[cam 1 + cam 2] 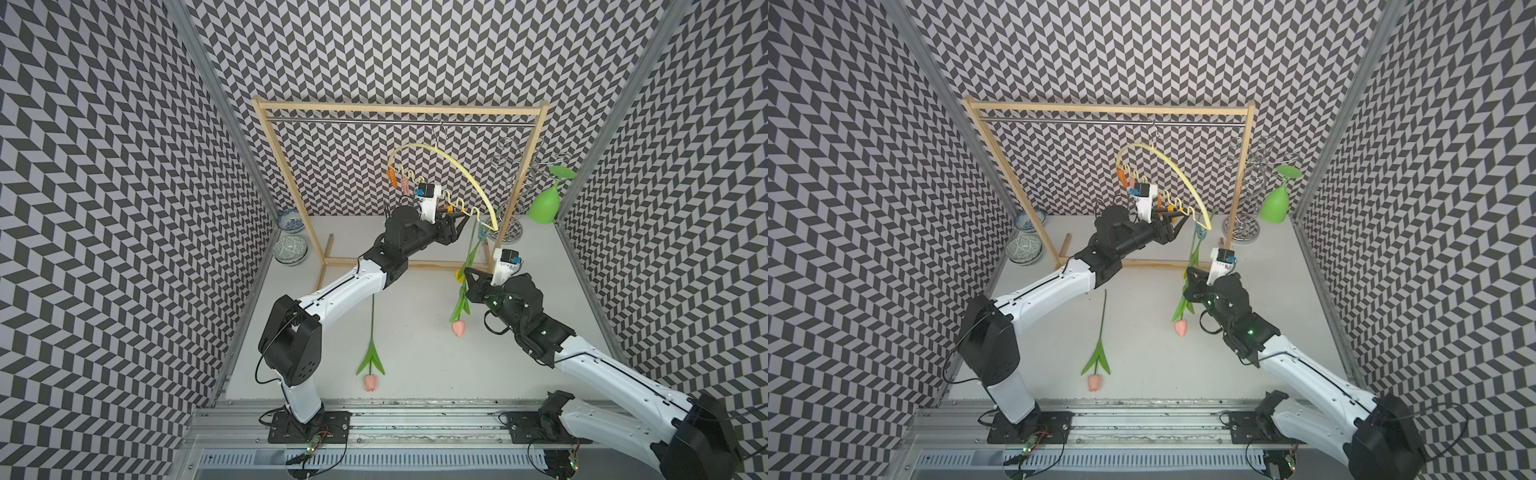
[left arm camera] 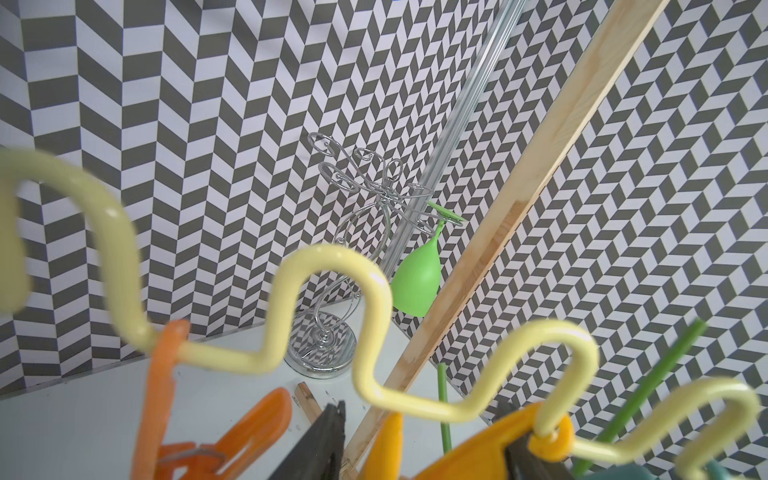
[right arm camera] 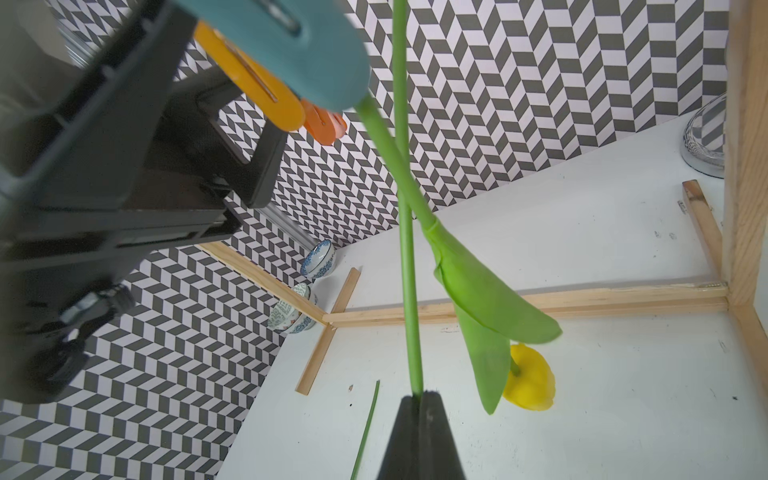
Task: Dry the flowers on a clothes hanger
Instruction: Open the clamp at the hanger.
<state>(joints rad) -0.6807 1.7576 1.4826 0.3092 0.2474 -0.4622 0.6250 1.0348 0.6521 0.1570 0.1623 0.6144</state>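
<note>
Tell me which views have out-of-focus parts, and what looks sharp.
Left wrist view: clothes hanger blurs near the lens, green glass is sharp. Right wrist view: blue-green peg is soft, yellow tulip crisp. Both top views: sharp throughout.

The white table [image 1: 415, 345] carries a wooden rack [image 1: 432, 264], whose feet and base bar stand across the 12 o'clock side. At 10 o'clock two patterned bowls sit touching, a blue-and-white bowl [image 1: 289, 221] behind a green-grey bowl [image 1: 291, 249]. At 2 o'clock a silver wire stand [image 1: 510, 233] rests on its round base. At 7 o'clock a pink tulip [image 1: 370, 353] lies flat, head toward 6 o'clock
</note>
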